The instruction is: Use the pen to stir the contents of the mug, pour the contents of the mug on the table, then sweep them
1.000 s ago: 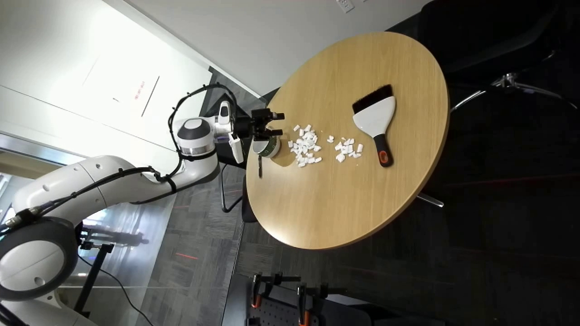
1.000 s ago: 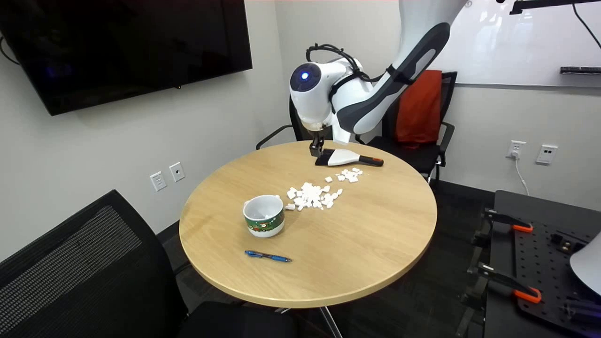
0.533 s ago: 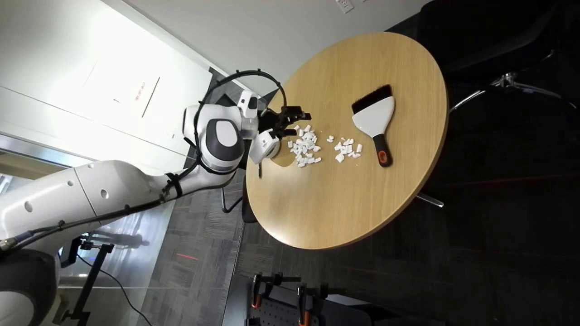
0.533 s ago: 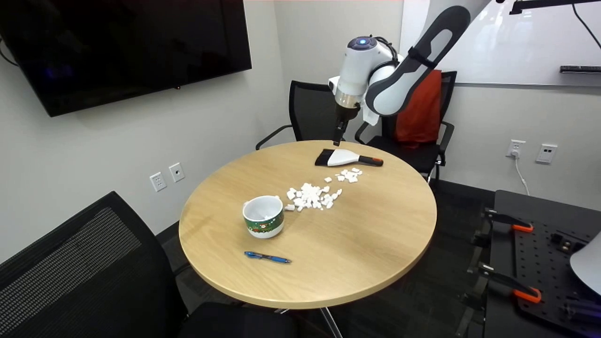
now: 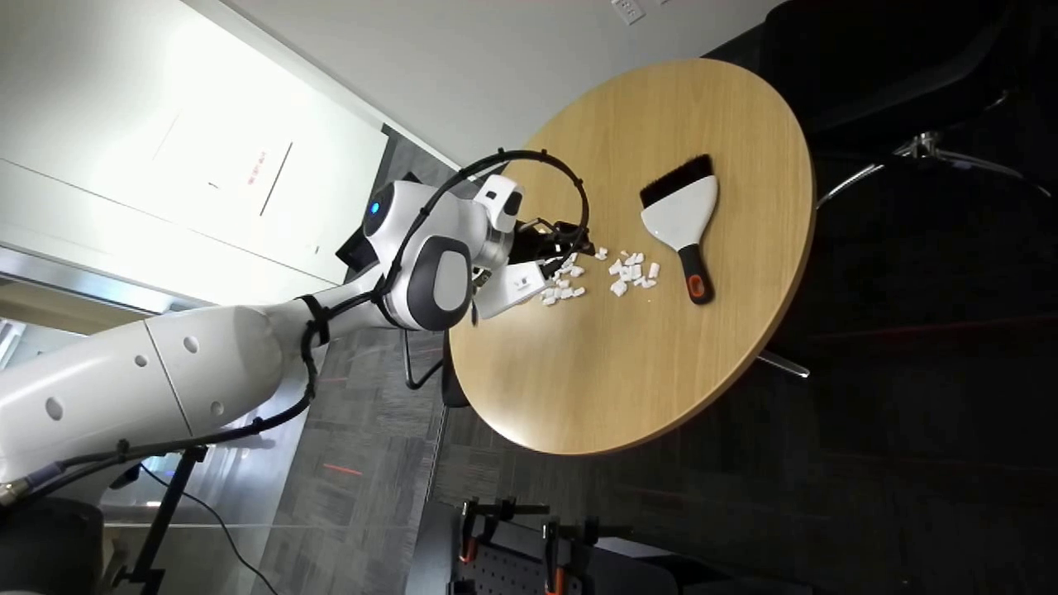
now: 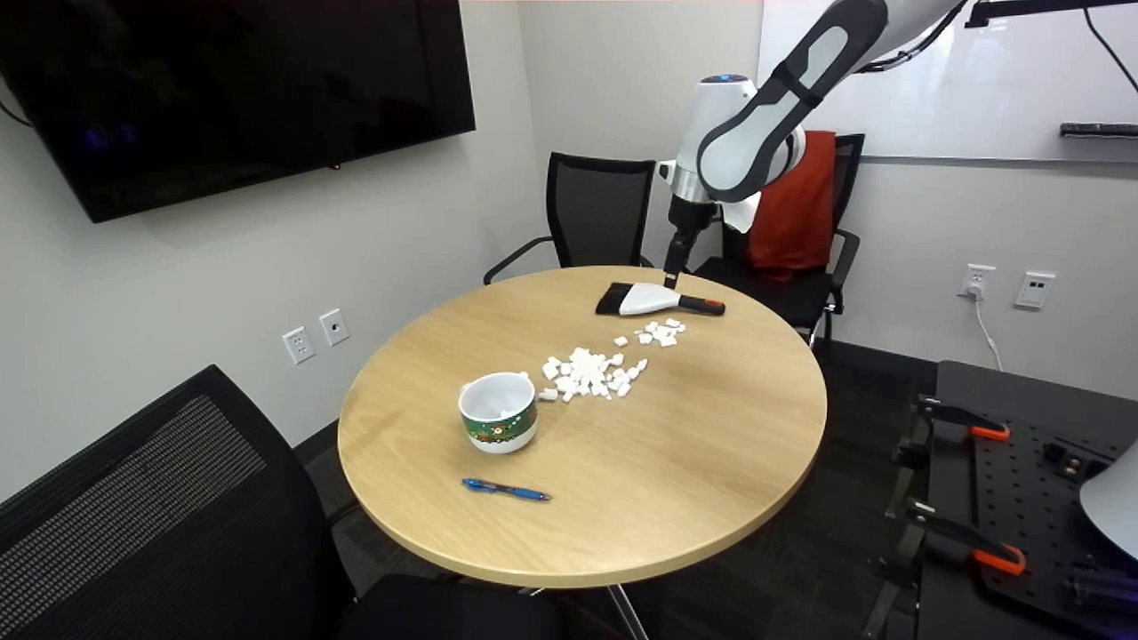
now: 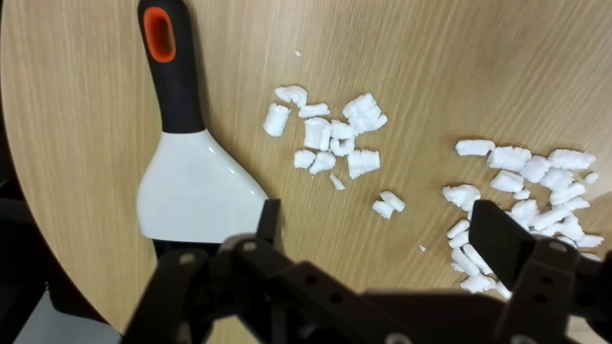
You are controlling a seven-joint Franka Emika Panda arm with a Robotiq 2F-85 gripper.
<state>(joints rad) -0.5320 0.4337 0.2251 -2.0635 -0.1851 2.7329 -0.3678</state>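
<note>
**Sweep Stage: Handling Data and Parts Count**

Claw status: the claw (image 7: 379, 224) stands spread, jaws well apart, nothing held, above the worktop (image 6: 693, 462).

Location: the white bits (image 6: 587, 378) lie loose on the worktop, in a larger cluster (image 6: 582, 363) and a smaller cluster (image 7: 318, 134). The mug (image 6: 499, 431) stands upright just beside the larger cluster; whether bits remain inside cannot be told. The pen (image 6: 506, 490) lies near the mug, apart from it. The brush (image 6: 647, 300) lies flat near the smaller cluster.

Handling (judged): bits should be very light, soft and easily crushed; sweep, do not pinch. The mug is probably rigid, smooth and breakable; grip across one wall at the rim. The pen is likely light and stiff; grip at mid-barrel. For sweeping, grip the brush by its black handle (image 7: 179, 95).

Count: mug, one; pen, one; brush, one. Smaller cluster: about a dozen bits. Larger cluster: overlapping, not countable.
</note>
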